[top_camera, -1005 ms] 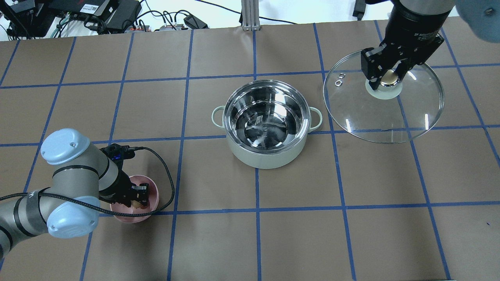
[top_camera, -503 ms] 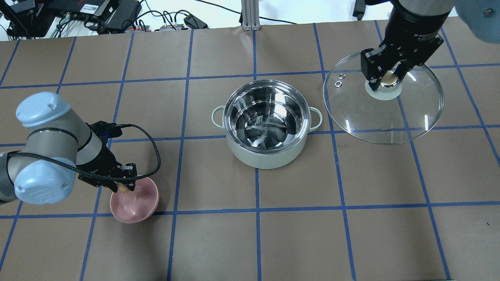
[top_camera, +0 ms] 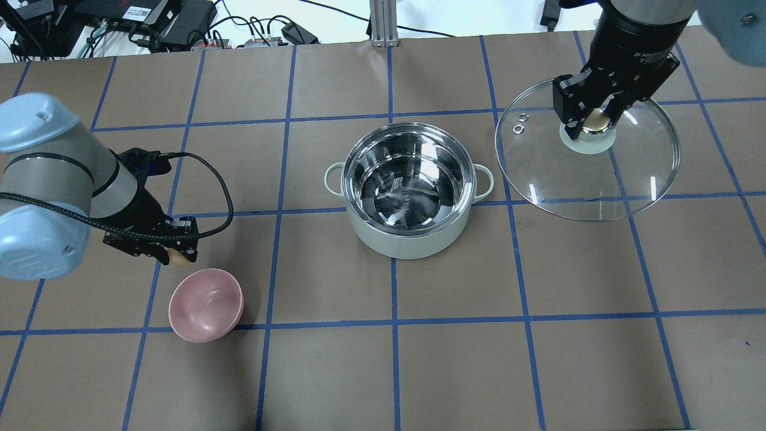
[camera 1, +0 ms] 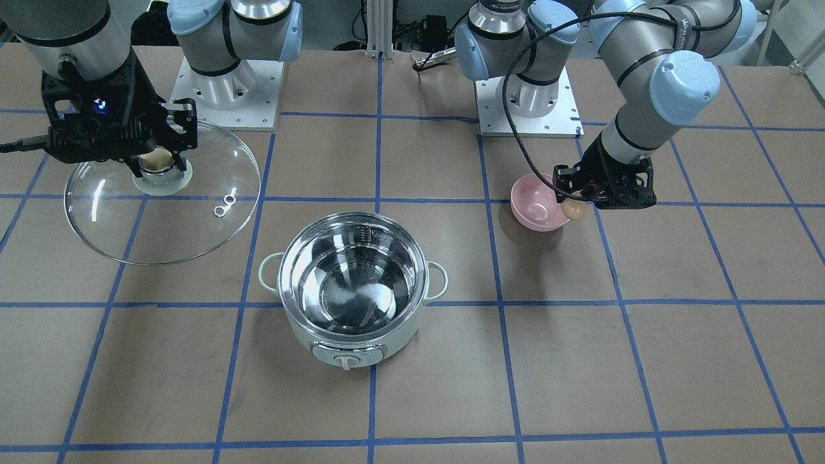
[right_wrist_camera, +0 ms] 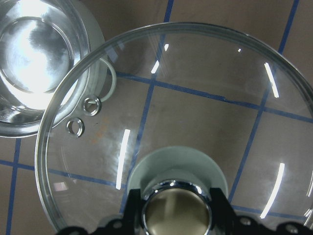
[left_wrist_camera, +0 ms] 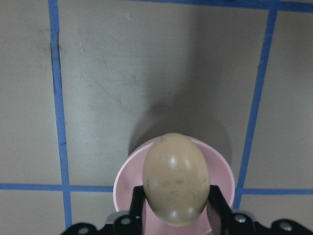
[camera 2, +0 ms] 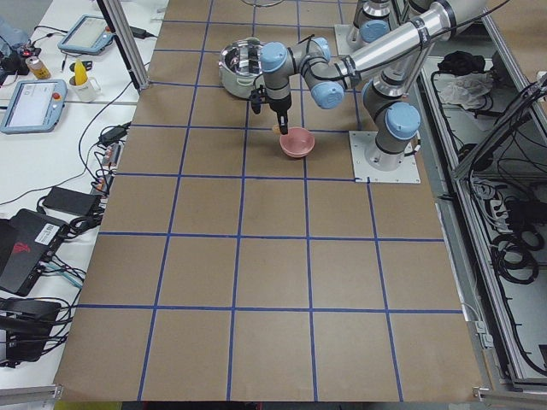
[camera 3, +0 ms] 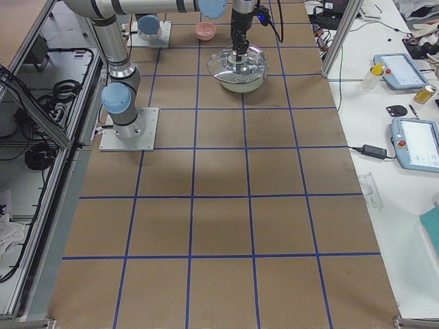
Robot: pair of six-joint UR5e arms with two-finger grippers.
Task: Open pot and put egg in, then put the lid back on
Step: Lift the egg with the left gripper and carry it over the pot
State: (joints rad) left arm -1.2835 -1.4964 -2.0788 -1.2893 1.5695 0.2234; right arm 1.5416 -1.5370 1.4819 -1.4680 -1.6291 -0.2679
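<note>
The mint-green pot (top_camera: 409, 191) (camera 1: 353, 293) stands open in the table's middle, its steel inside bare. My left gripper (top_camera: 178, 256) (camera 1: 573, 209) is shut on the tan egg (left_wrist_camera: 176, 185) (camera 1: 573, 209) and holds it in the air just beyond the pink bowl (top_camera: 206, 304), well left of the pot. My right gripper (top_camera: 593, 121) (camera 1: 156, 162) is shut on the beige knob of the glass lid (top_camera: 589, 173) (right_wrist_camera: 161, 122) and holds the lid in the air to the right of the pot.
The pink bowl (camera 1: 539, 205) (left_wrist_camera: 128, 174) sits on the table below the egg, with nothing in it. Blue tape lines grid the brown table. Cables and boxes (top_camera: 149, 21) lie past the far edge. The arm bases (camera 1: 229, 77) stand at the near edge.
My left gripper has lifted the egg out of the pink bowl and carried it up and away from the bowl. The right gripper holds the lid still.
</note>
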